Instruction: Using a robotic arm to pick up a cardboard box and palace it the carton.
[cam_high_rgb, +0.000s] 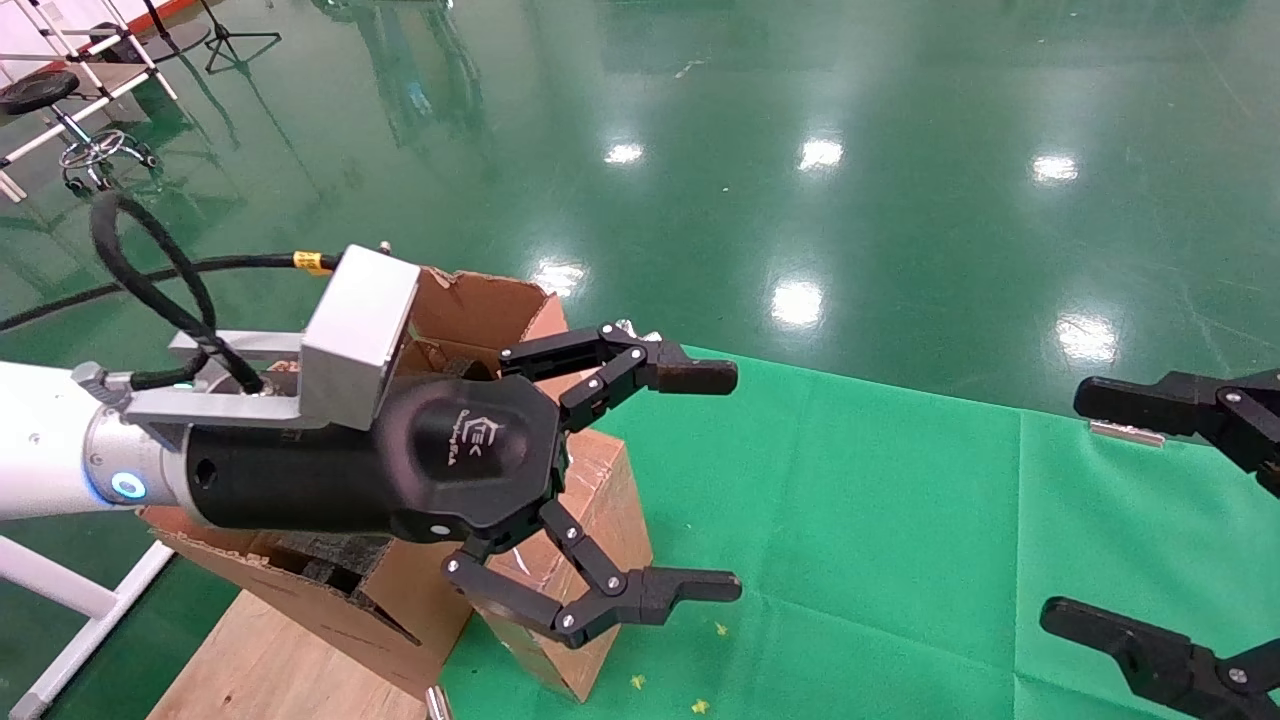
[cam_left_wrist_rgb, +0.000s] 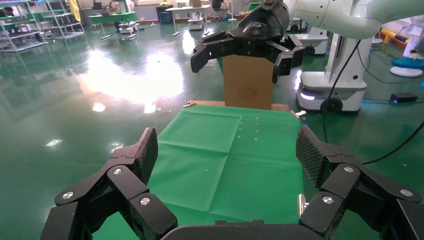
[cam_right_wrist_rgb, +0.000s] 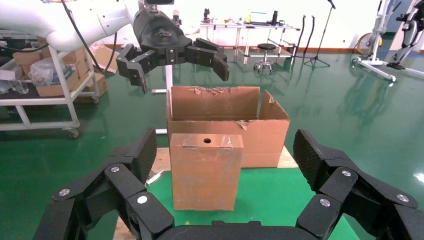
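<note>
The small taped cardboard box (cam_high_rgb: 625, 510) stands upright on the green cloth, close in front of the carton; it also shows in the right wrist view (cam_right_wrist_rgb: 206, 170). The carton (cam_high_rgb: 470, 305) with torn flaps stands behind it at the table's left end, also in the right wrist view (cam_right_wrist_rgb: 260, 135). My left gripper (cam_high_rgb: 705, 480) on the white arm hovers above the box and carton, open and empty; it shows in the right wrist view (cam_right_wrist_rgb: 172, 52) and in its own view (cam_left_wrist_rgb: 227, 157). My right gripper (cam_high_rgb: 1085, 505) is open and empty at the right, facing the box (cam_right_wrist_rgb: 226, 155).
A green cloth (cam_high_rgb: 900, 520) covers the wooden table (cam_high_rgb: 260, 660). A metal clip (cam_high_rgb: 1125, 432) sits at its far right edge. Beyond the cloth's right end stands another brown box (cam_left_wrist_rgb: 248, 82) and a white machine base (cam_left_wrist_rgb: 330, 85). Shiny green floor lies all around.
</note>
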